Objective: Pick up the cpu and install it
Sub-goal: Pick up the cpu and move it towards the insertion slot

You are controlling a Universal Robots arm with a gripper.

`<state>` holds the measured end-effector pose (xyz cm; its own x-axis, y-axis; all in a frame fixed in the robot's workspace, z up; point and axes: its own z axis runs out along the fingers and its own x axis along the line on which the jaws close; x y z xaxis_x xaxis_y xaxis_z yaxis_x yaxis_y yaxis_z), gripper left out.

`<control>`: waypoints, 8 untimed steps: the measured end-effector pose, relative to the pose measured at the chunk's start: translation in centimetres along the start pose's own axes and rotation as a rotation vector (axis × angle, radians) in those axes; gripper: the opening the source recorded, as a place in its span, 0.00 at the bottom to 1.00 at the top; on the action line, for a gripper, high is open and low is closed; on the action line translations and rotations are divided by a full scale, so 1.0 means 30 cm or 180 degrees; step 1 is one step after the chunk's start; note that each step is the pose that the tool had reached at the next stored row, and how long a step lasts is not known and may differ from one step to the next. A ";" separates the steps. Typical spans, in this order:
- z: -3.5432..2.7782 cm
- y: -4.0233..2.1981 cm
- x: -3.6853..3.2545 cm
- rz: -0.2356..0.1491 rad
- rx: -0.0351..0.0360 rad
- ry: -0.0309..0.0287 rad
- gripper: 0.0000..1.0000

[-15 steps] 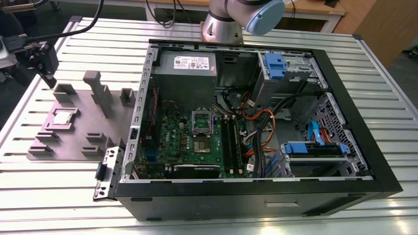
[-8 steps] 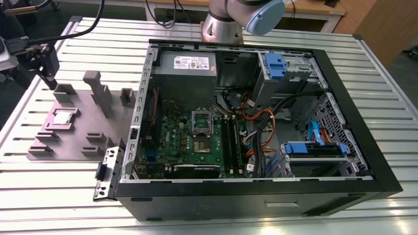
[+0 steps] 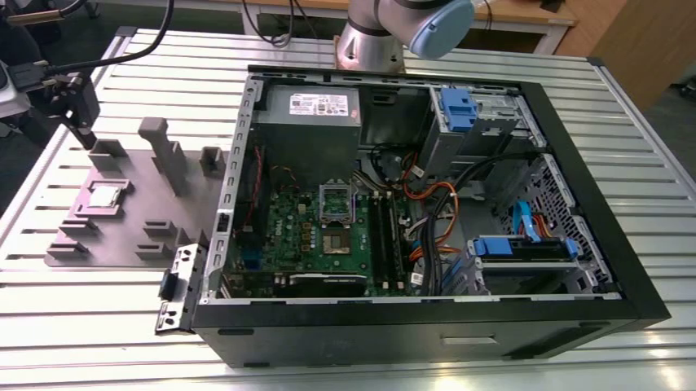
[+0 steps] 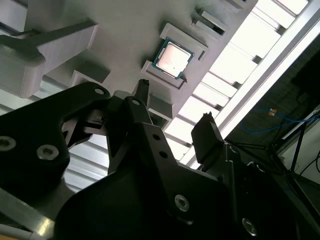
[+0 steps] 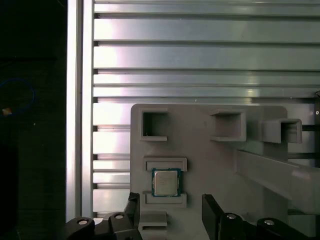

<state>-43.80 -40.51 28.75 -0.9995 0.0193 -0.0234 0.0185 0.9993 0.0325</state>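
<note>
The cpu (image 3: pixel 103 197) is a small silver square chip lying flat in a recess of the grey fixture plate (image 3: pixel 136 236), at the exterior view's left beside the open computer case. Both wrist views show the cpu (image 4: pixel 173 59) (image 5: pixel 166 182) between two low grey rails. My gripper (image 3: pixel 81 134) hangs above and behind the plate, apart from the chip. In both wrist views the gripper (image 4: pixel 175 102) (image 5: pixel 170 200) is open, its black fingers spread with nothing between them. On the green motherboard (image 3: pixel 283 224) the socket (image 3: pixel 339 239) lies uncovered below its raised silver frame (image 3: pixel 337 198).
The fixture plate carries tall grey posts (image 3: pixel 169 151) and low blocks around the chip. The black case (image 3: pixel 435 326) holds a grey power supply (image 3: pixel 310 114), blue drive brackets (image 3: pixel 522 247) and loose cables (image 3: pixel 435 204). A ribbed aluminium table (image 3: pixel 109 326) lies underneath.
</note>
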 end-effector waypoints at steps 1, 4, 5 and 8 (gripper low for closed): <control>0.000 0.000 0.000 0.0000 0.0000 0.0000 0.60; 0.000 0.000 0.000 0.0000 0.0001 0.0000 0.66; 0.001 0.000 0.000 0.0000 0.0001 0.0000 0.66; 0.007 0.000 0.000 0.0000 0.0001 -0.0001 0.66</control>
<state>-43.80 -40.51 28.52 -0.9995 0.0192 -0.0236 0.0185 0.9993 0.0321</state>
